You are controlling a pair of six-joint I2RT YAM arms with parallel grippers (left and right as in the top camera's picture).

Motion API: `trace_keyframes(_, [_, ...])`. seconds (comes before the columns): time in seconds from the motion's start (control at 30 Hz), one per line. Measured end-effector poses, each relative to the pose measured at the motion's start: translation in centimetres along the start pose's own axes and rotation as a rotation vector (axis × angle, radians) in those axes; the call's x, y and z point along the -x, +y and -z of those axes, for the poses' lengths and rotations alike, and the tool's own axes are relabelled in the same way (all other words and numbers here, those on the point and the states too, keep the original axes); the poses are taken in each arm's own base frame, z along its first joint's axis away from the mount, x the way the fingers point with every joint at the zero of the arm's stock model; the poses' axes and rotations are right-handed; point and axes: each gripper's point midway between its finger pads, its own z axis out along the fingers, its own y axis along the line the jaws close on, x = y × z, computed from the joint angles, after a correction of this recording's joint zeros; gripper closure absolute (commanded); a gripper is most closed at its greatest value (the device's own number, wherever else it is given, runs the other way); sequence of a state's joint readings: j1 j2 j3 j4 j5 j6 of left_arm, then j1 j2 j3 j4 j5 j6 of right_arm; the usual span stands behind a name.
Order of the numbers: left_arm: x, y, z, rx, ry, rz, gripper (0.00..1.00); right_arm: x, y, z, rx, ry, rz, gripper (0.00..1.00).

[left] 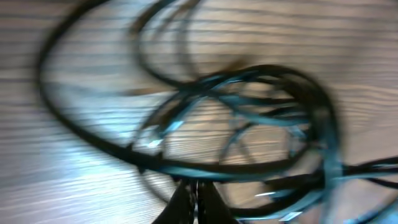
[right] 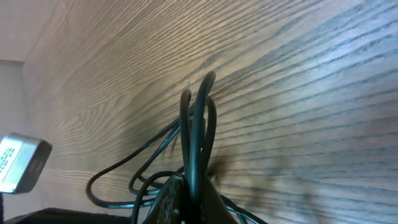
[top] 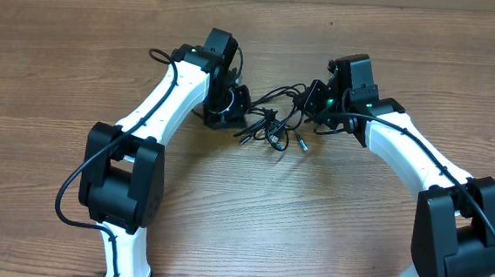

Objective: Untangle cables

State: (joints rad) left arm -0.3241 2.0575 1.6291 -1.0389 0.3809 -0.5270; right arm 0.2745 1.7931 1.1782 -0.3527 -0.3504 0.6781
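- The brown wood-grain table [top: 62, 47] shows no cord laid out on its own, so I judge the job barely begun.
- The white-and-black left gripper [left: 194, 194] has its fingers drawn together. A strand seems pinched at their tips, though that wrist view is blurred.
- The matching right gripper [right: 186, 194] is clamped on several upright loops that rise straight out from between its fingers.
- The thin black flexible cables [top: 270, 123] sit in one knotted bunch between the two grippers and reach both. Just ahead of the left fingertips the strands cross over each other many times.
- The small silver-tipped plug ends [top: 302, 145] lie loose just beside the right gripper, toward its arm's base, still joined to the bunch.
- What looks done: both holds are taken. What is left: drawing the bunch apart and freeing every cord.
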Motion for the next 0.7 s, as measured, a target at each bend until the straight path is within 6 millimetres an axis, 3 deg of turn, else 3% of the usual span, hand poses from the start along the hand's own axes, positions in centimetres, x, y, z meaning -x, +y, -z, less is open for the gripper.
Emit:
trace_keyframes(0.1, [0.2,0.9,0.2,0.029,-0.003,-0.011,0.47,0.1,-0.1,0.0,-0.006,-0.006,0.006,0.96])
trace_keyframes(0.17, [0.4,1.1,0.3,0.029,-0.007,-0.016,0.40,0.1,-0.2,0.0,-0.009,-0.007,0.009,0.96])
trace_keyframes(0.37, [0.4,0.5,1.1,-0.026,0.010,-0.027,0.37,0.2,-0.2,0.0,-0.013,-0.011,0.013,0.96])
trace_keyframes(0.5, [1.4,-1.9,2.6,-0.124,-0.014,-0.055,0.50,0.2,-0.2,0.0,-0.013,-0.012,0.016,0.92])
trace_keyframes(0.57, [1.6,-3.0,3.1,-0.170,-0.022,-0.073,0.66,0.2,-0.2,0.0,-0.013,-0.012,0.016,0.87])
trace_keyframes(0.63, [1.4,-3.4,3.1,-0.191,-0.012,-0.085,0.93,0.2,-0.2,0.0,-0.014,-0.012,0.020,0.86])
trace_keyframes(0.7, [1.3,-3.7,3.1,-0.200,-0.008,-0.091,0.96,0.2,-0.2,0.0,-0.014,-0.012,0.019,0.83])
